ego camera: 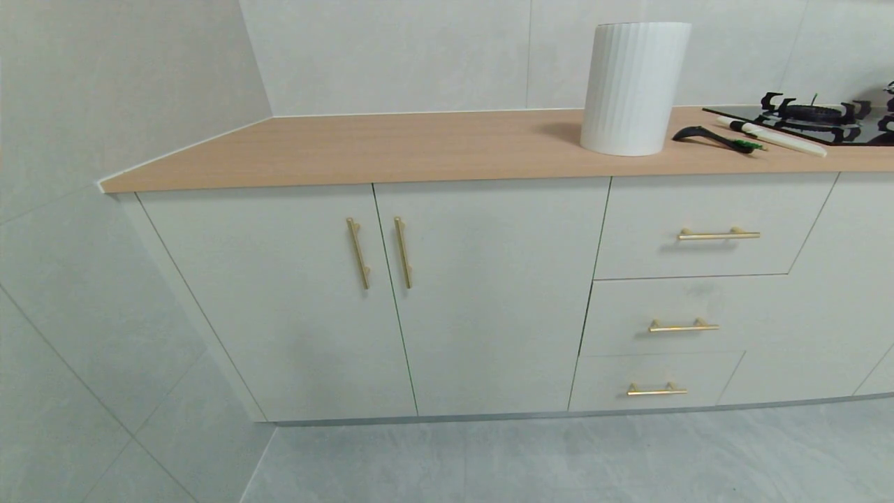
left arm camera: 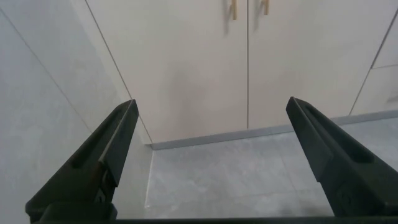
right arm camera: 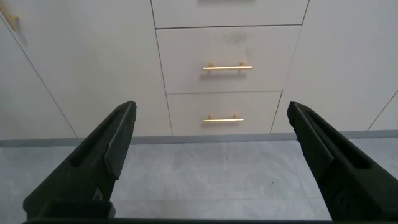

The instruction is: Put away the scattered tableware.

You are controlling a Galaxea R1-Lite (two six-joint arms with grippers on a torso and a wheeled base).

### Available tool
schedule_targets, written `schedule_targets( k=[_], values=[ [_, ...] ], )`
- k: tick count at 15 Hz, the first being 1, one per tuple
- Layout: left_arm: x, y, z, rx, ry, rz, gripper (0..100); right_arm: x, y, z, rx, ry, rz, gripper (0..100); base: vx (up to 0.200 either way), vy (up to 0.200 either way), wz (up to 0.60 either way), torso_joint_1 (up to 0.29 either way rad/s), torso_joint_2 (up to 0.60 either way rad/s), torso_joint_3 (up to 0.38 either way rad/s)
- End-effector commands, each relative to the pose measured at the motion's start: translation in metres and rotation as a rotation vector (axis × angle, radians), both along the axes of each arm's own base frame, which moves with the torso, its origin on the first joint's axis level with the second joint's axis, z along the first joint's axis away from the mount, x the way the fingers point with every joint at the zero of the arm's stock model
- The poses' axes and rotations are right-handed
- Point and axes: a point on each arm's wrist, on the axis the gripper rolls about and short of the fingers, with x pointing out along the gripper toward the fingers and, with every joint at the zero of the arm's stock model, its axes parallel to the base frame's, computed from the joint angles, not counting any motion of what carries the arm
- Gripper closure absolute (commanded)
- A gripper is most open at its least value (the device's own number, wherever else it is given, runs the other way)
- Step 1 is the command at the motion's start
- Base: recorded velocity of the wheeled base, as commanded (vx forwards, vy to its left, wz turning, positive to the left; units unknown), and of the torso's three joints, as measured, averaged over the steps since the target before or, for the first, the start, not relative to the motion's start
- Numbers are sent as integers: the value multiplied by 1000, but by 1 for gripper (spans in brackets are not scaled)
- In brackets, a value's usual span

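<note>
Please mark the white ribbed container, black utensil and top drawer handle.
white ribbed container (ego camera: 632, 87), head view, side wall
black utensil (ego camera: 702, 134), head view, curved handle
top drawer handle (ego camera: 718, 235), head view, bar middle

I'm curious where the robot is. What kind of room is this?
Most likely a kitchen: a wooden counter runs over cupboards and drawers, and a stove sits at its right end.

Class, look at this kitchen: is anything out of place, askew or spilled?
A black utensil and a white utensil lie loose on the counter beside the white holder. Nothing spilled.
</note>
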Motion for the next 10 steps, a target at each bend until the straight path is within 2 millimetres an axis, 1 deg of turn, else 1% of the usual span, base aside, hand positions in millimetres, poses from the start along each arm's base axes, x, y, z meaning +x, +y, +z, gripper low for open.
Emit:
schedule_targets(
  k=[1,4,10],
  values=[
    [0,0,0,-10,1,1,0,0,0,0,0,2,0,0,0,0,0,0,0,0],
    [0,0,0,-67,6,-1,0,0,0,0,1,2,0,0,0,0,0,0,0,0],
    [0,0,0,-68,5,-1,0,0,0,0,-2,2,3,0,0,-200,0,6,3,1]
  ],
)
